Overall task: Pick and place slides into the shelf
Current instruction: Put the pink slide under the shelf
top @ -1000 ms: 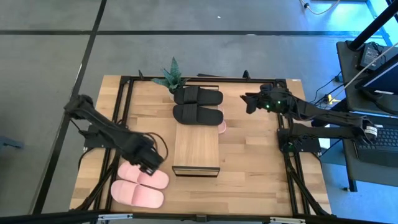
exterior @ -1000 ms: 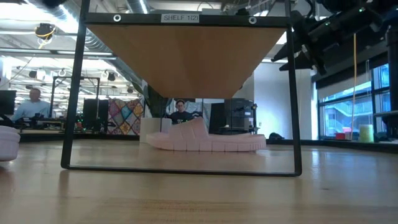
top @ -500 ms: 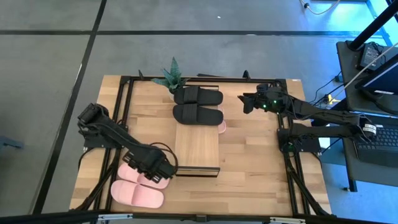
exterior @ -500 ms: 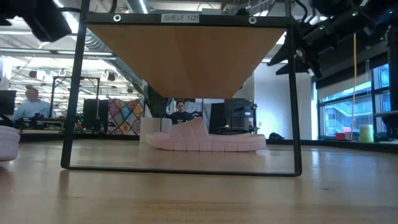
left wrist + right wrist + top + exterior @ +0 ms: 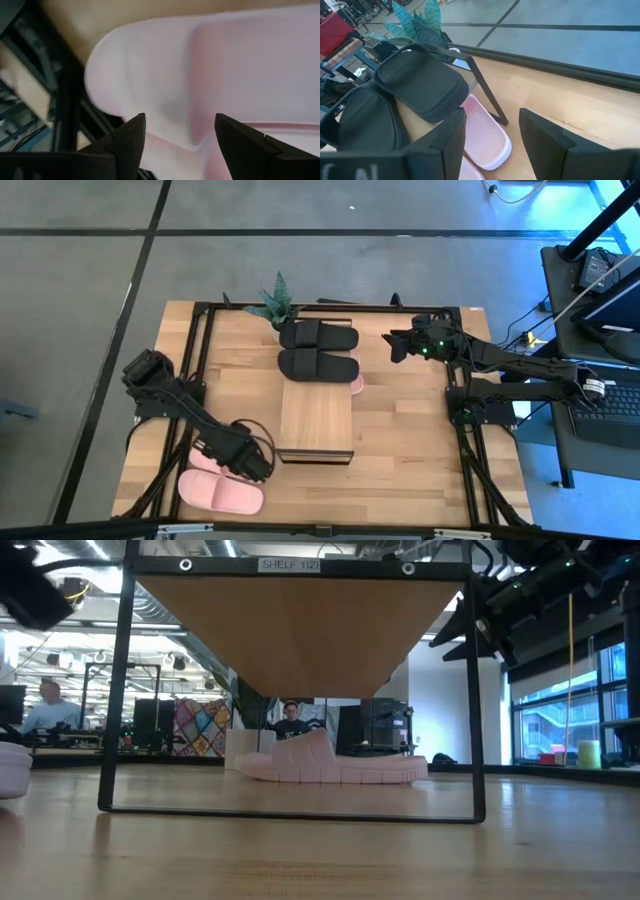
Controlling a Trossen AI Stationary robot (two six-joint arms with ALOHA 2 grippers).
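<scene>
Two pale pink slides lie side by side near the table's near-left corner; one (image 5: 220,492) shows whole, the other (image 5: 203,461) is partly under my left gripper (image 5: 247,463). That gripper is open and hovers close over this slide (image 5: 210,75), fingers apart above its toe end. A third pink slide (image 5: 330,765) rests sole-down on the table under the shelf (image 5: 316,420). The black pair (image 5: 318,350) sits on the shelf's far end. My right gripper (image 5: 395,345) waits open in the air to the right of the black pair (image 5: 420,85).
A potted plant (image 5: 272,305) stands at the far edge behind the black pair. Dark frame rails (image 5: 200,360) run along the table's left and right sides. Bare wood lies between the shelf and the right rail. People sit in the room beyond the table (image 5: 290,720).
My left gripper has swung toward the shelf's near end, then drawn back toward the near edge and come down over the pink slide closer to the shelf, now covering most of it. The slides have not moved.
</scene>
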